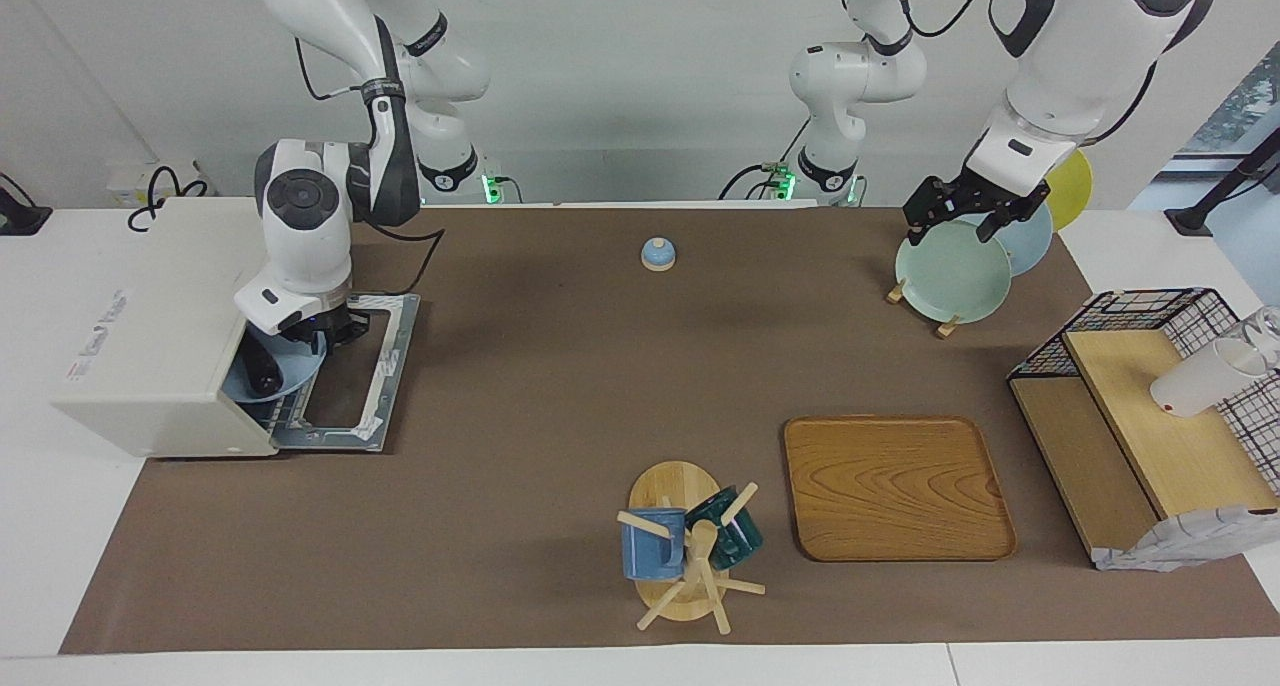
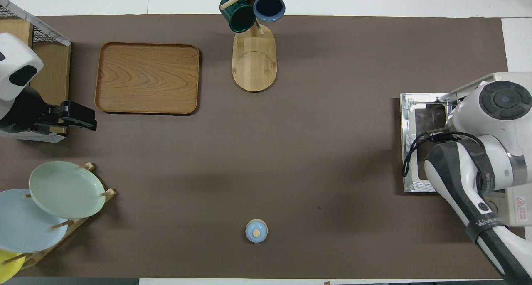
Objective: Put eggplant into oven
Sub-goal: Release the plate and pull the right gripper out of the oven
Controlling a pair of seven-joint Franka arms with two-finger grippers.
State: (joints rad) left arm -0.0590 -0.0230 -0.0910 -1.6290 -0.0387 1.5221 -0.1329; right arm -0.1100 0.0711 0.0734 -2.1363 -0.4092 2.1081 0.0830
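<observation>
The off-white oven stands at the right arm's end of the table, its door dropped flat onto the mat. A dark eggplant lies on a pale blue plate that sits mostly inside the oven's mouth. My right gripper is low at the plate's outer rim, over the open door. In the overhead view the right arm covers it, along with the plate and the eggplant. My left gripper waits open in the air between the plate rack and the wooden tray.
A rack of green, blue and yellow plates stands at the left arm's end, beside a black wire basket with wooden shelves. A wooden tray, a mug tree and a small blue knobbed lid sit on the brown mat.
</observation>
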